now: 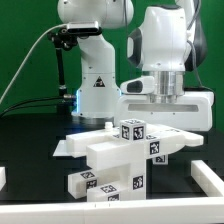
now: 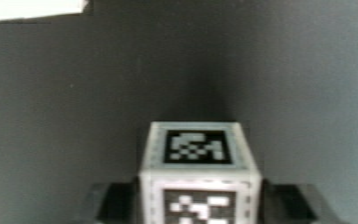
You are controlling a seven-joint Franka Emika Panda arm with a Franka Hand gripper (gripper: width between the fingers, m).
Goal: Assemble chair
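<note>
A green wall [image 1: 25,45] fills the upper left of the frame in the exterior view. It is flat and plain. A black cable [image 1: 35,50] curves across it. Below lies the bench [image 1: 30,140], black and dull, filling the lower half of the frame. In the wrist view the bench [image 2: 176,70] looks dark grey and smooth. The light is soft and even, with no hard shadows.

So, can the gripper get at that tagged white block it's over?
Probably yes: the gripper already sits with a finger on either side of the tagged block, and nothing lies between them. It hasn't clamped yet.
</note>
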